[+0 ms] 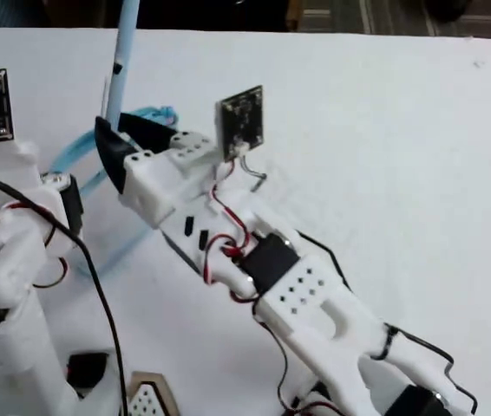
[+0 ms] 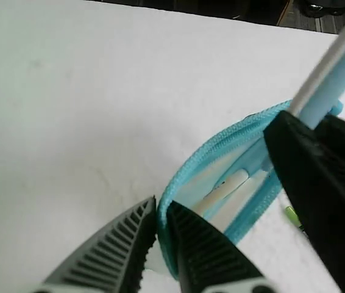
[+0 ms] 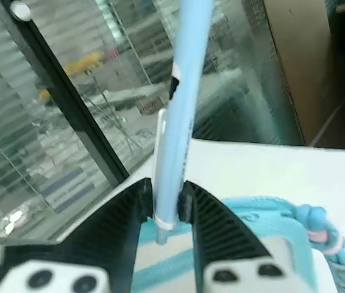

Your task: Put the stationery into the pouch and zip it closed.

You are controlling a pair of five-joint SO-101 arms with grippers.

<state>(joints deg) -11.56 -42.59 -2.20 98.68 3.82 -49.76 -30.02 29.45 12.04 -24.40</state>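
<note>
The pouch (image 2: 221,143) is turquoise (a blue-and-pink cord (image 3: 322,229) hangs at its end). Above the pouch, the pen (image 3: 188,91) is pale blue with a white clip. The table (image 1: 384,130) under the pouch is white. The left gripper (image 2: 161,210) on the pouch's edge is black and ribbed.

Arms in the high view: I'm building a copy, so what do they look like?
The right arm and left arm are white plastic shells with black motors, hole patterns and red, black and white wires. The left gripper has dark, ribbed, wedge-shaped jaws.
</note>
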